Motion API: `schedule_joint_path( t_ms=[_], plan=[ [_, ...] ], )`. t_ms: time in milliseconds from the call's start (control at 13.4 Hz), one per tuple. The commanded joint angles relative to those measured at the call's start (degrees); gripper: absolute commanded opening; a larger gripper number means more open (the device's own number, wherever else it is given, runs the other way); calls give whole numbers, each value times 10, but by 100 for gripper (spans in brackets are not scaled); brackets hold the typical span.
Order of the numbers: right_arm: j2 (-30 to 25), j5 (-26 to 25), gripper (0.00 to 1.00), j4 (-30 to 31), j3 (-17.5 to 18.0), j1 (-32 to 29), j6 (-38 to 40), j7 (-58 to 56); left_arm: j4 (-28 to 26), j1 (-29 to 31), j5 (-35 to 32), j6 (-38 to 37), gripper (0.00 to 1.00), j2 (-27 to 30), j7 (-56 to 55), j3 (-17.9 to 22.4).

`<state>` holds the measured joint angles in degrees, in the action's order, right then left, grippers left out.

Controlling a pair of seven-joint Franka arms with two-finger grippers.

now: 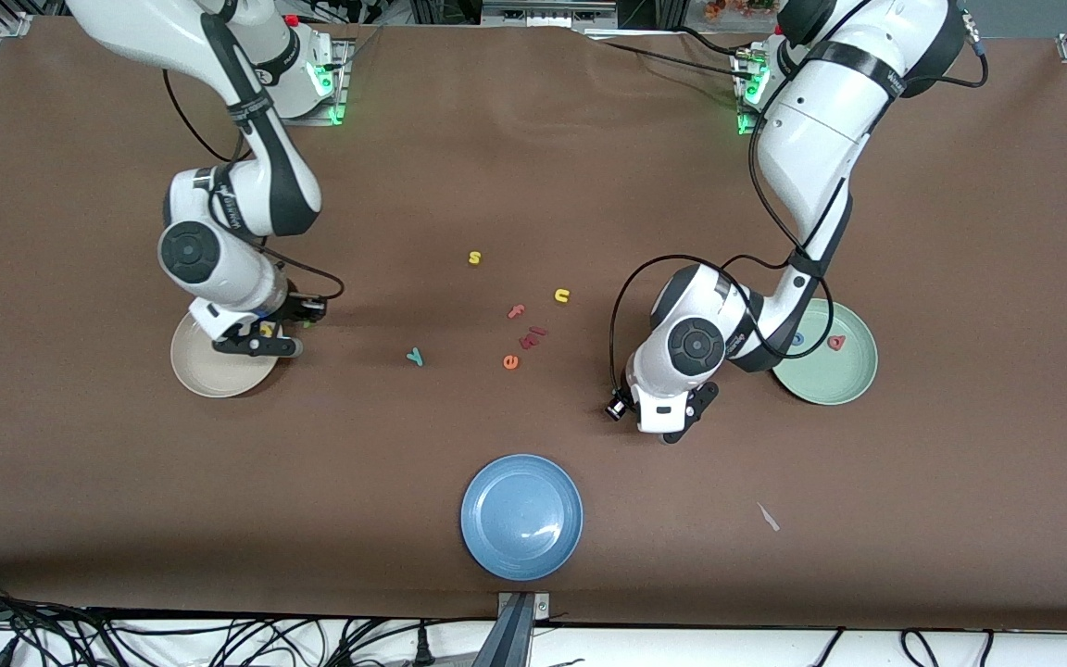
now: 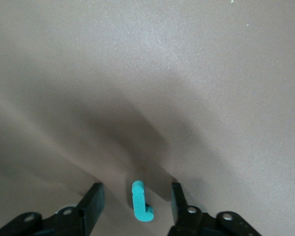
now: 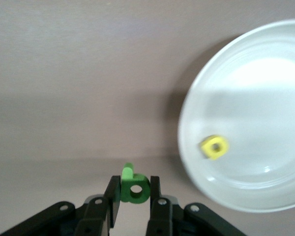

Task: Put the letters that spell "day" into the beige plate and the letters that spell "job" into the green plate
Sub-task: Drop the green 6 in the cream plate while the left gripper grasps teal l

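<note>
Right end effector (image 3: pixel 133 194) clamped on small olive-green round-bowled foam letter (image 3: pixel 133 187), round cream-beige plate (image 3: pixel 246 110) beside it holding yellow foam letter (image 3: pixel 214 147), left end effector (image 2: pixel 136 201) part-open around teal hook-shaped foam letter (image 2: pixel 140 200), seemingly untouched, low over brown table (image 1: pixel 533 167).

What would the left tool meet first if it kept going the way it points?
Probably the teal j, lying between the left tool's open jaws, then the brown table; depth is unclear.

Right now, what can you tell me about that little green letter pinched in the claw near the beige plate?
The green letter is a tiny olive-green piece, foam by its look, with a round bowl, a hole through it and a short stem. The right claw is shut on it from both sides, holding it upright in the air just outside the beige plate.
</note>
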<state>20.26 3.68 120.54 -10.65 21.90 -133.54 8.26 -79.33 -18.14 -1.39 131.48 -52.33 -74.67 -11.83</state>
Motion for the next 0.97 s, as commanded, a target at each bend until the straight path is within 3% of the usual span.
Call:
schedule_joint_path(
  t_ms=[0,224,299,374,449,673,898],
  plan=[
    [-6,-6,10,3,-43,2,7,-102,18,-12,-7,-1,43,-15,-5,8],
    [8,-5,17,-12,-53,-25,1,-171,17,-11,-8,-1,19,-15,-5,8],
    [14,-6,33,-21,-53,-34,3,-195,17,-10,-8,-2,13,-14,-4,8],
    [16,-4,90,-27,-53,-42,3,-210,17,-10,-7,-4,6,-13,-4,8],
    [16,-4,100,-33,-53,-42,7,-217,17,-9,-9,-6,0,-9,-4,8],
    [15,0,100,-56,-45,-31,33,-201,17,5,-10,-37,0,11,1,8],
    [16,4,100,-81,-11,-29,57,-178,16,27,-9,-175,0,61,84,7]
  ],
)
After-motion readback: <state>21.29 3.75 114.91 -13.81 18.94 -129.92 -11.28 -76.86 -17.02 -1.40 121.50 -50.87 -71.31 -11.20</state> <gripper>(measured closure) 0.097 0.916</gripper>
